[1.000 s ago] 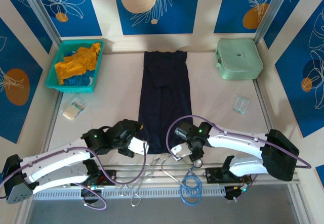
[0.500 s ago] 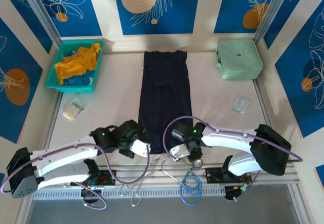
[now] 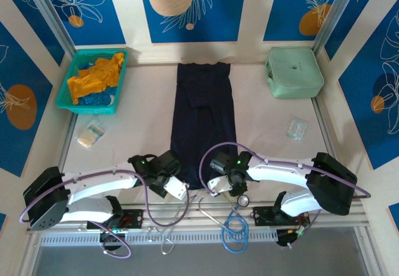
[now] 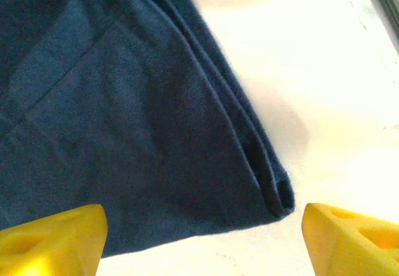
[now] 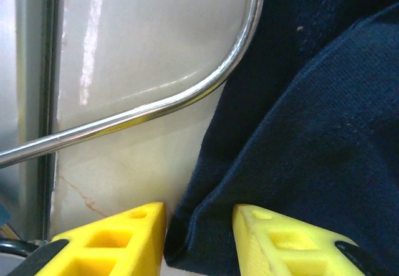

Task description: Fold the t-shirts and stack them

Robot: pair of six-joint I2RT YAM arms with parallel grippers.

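A large dark navy t-shirt (image 3: pixel 202 120) lies folded into a long strip down the middle of the table. My left gripper (image 3: pixel 178 189) is at its near left corner, open. In the left wrist view that layered corner (image 4: pixel 274 195) lies on the table between the wide-set yellow fingers (image 4: pixel 53 238). My right gripper (image 3: pixel 218 182) is at the near right corner. Its fingers (image 5: pixel 106 245) straddle the navy hem (image 5: pixel 202 226) with a narrow gap, cloth between them, still open. A mustard-orange t-shirt (image 3: pixel 96 76) and a bright blue one (image 3: pixel 96 99) lie crumpled in the basket.
The teal basket (image 3: pixel 67 106) stands at the back left, a mint-green case (image 3: pixel 294 71) at the back right. Small packets lie at left (image 3: pixel 91 134) and right (image 3: pixel 297 128). A blue stethoscope with metal ear tubes lies along the near rail.
My left arm has lowered at the shirt's near left corner, its jaws narrowing a little. My right gripper has stayed about where it was and its jaws have narrowed around the hem.
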